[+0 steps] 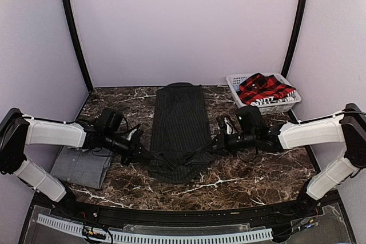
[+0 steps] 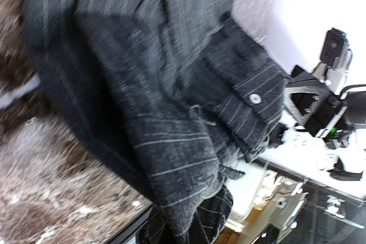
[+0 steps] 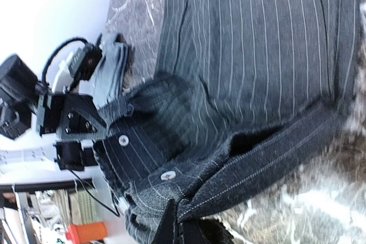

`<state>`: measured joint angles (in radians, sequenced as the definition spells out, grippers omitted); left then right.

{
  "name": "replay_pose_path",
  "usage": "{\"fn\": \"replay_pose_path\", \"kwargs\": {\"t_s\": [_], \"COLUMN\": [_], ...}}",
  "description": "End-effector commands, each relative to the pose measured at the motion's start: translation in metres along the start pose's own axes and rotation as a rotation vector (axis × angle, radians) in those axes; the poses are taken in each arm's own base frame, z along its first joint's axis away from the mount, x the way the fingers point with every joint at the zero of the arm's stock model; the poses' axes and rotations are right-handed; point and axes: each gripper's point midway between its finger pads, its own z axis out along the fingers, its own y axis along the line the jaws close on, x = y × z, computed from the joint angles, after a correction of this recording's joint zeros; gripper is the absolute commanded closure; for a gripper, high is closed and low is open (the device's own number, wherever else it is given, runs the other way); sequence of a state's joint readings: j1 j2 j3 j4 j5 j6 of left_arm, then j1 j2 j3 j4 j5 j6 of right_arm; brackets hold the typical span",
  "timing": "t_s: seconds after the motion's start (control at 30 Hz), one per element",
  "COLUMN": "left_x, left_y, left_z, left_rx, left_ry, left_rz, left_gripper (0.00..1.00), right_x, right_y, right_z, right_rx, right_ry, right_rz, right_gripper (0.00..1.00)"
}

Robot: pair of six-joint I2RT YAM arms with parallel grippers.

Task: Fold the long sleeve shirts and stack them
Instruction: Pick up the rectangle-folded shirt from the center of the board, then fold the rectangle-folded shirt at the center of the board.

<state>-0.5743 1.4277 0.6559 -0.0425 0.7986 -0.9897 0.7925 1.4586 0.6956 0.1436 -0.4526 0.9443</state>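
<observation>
The black pinstriped shirt lies lengthwise down the middle of the table, sleeves folded in. My left gripper is shut on its near left edge, and the cloth drapes over the fingers and hides them in the left wrist view. My right gripper is shut on the near right edge; its dark fingertips pinch the hem beside two white buttons. The near end of the shirt is bunched and raised between the two grippers. A folded grey shirt lies at the near left. The red-and-black plaid shirt sits in the basket.
A white slatted basket stands at the back right corner of the marble-patterned table. Curtain walls close in the back and both sides. A slotted white rail runs along the near edge.
</observation>
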Motion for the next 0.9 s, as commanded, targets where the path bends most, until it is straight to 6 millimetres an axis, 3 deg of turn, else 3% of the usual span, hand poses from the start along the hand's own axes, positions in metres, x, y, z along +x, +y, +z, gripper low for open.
{"fn": "replay_pose_path", "kwargs": {"t_s": [0.0, 0.1, 0.27, 0.37, 0.6, 0.87], "left_x": [-0.036, -0.064, -0.116, -0.140, -0.169, -0.180], "left_y": [-0.043, -0.052, -0.033, -0.019, -0.012, -0.030], "left_z": [-0.009, -0.016, -0.022, -0.014, -0.002, -0.009], "left_rx": [0.183, 0.232, 0.219, 0.221, 0.242, 0.266], "left_ry": [-0.061, -0.110, -0.221, -0.249, -0.273, -0.299], "left_rz": [-0.032, -0.072, -0.128, -0.154, -0.163, -0.123], "left_gripper": [1.00, 1.00, 1.00, 1.00, 1.00, 1.00], "right_x": [-0.049, -0.077, -0.120, -0.138, -0.153, -0.170], "right_y": [0.016, 0.010, -0.012, -0.025, -0.047, -0.037], "right_z": [0.006, 0.015, 0.028, 0.037, 0.057, 0.043], "right_rx": [-0.062, -0.057, -0.033, -0.035, -0.010, -0.002], "right_ry": [-0.105, -0.150, -0.240, -0.270, -0.288, -0.349], "right_rz": [0.007, 0.009, 0.033, 0.060, 0.092, 0.070], "right_gripper": [1.00, 1.00, 1.00, 1.00, 1.00, 1.00]}}
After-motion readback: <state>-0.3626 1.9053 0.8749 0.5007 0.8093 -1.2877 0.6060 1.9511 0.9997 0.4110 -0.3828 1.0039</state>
